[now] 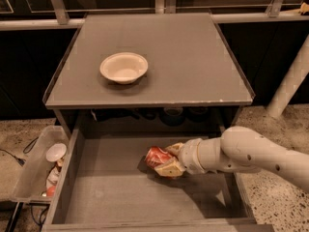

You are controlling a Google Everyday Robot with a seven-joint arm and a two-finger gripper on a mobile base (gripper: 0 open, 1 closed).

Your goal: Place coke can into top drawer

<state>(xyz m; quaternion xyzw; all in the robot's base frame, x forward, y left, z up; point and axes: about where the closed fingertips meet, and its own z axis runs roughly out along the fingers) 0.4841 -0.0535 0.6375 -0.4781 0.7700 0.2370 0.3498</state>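
Note:
The coke can [157, 156] is red-orange and lies on its side, held low inside the open top drawer [116, 197], near the middle of its grey floor. My gripper [170, 160] reaches in from the right on a white arm and is shut on the can, with tan fingers [169, 169] above and below it. The can casts a shadow on the drawer floor right under it; I cannot tell whether it touches the floor.
A cream-white bowl [124, 67] sits on the grey cabinet top [193, 62]. A clear plastic bin [34, 170] of clutter stands on the floor left of the drawer. A white post [289, 81] leans at the right.

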